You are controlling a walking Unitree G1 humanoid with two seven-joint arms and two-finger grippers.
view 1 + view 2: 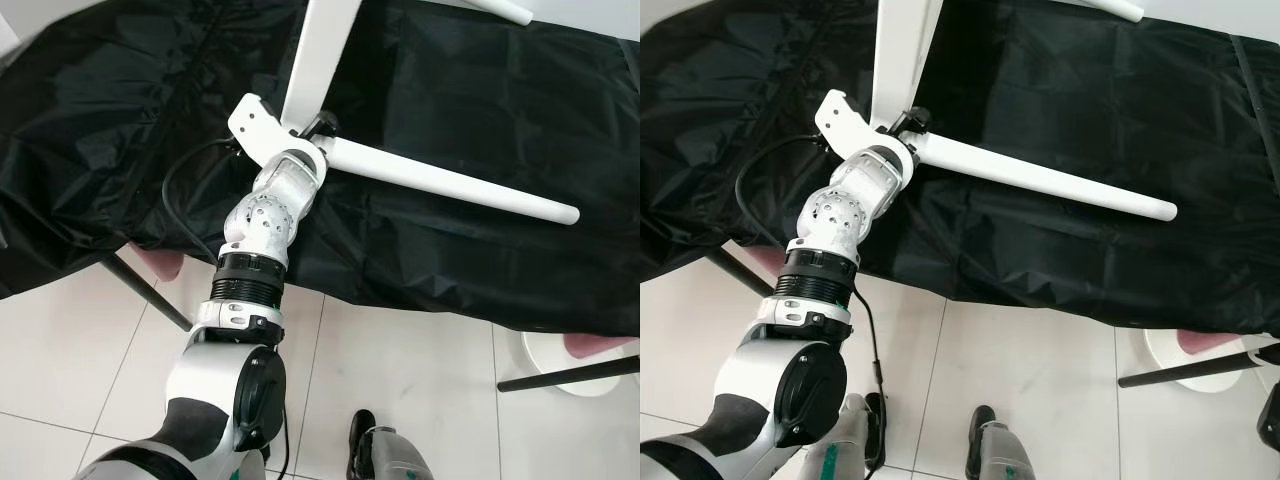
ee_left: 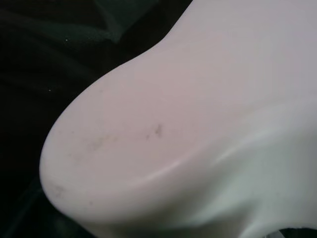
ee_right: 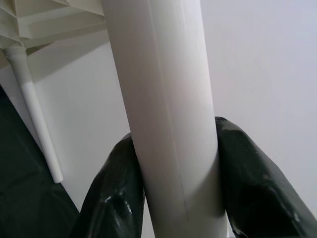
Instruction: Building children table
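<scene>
A white table is held up on its side above a black cloth (image 1: 480, 110). One white leg (image 1: 450, 183) runs to the right across the cloth, and the table top (image 1: 322, 50), seen edge-on, runs out of the top of the view. They meet at a white corner piece (image 1: 252, 115). My left gripper (image 1: 322, 128) sits right at this joint, its fingers mostly hidden, and the left wrist view has the white corner piece (image 2: 198, 124) pressed close. My right gripper (image 3: 173, 163) is shut on a round white leg (image 3: 163, 99), one black finger (image 3: 247, 178) on each side.
The black cloth drapes over a low surface and hangs toward a white tiled floor (image 1: 400, 350). Thin black legs (image 1: 150, 290) (image 1: 570, 375) stick out below it. A white and pink base (image 1: 590, 352) stands at the right. My feet (image 1: 990, 450) are at the bottom.
</scene>
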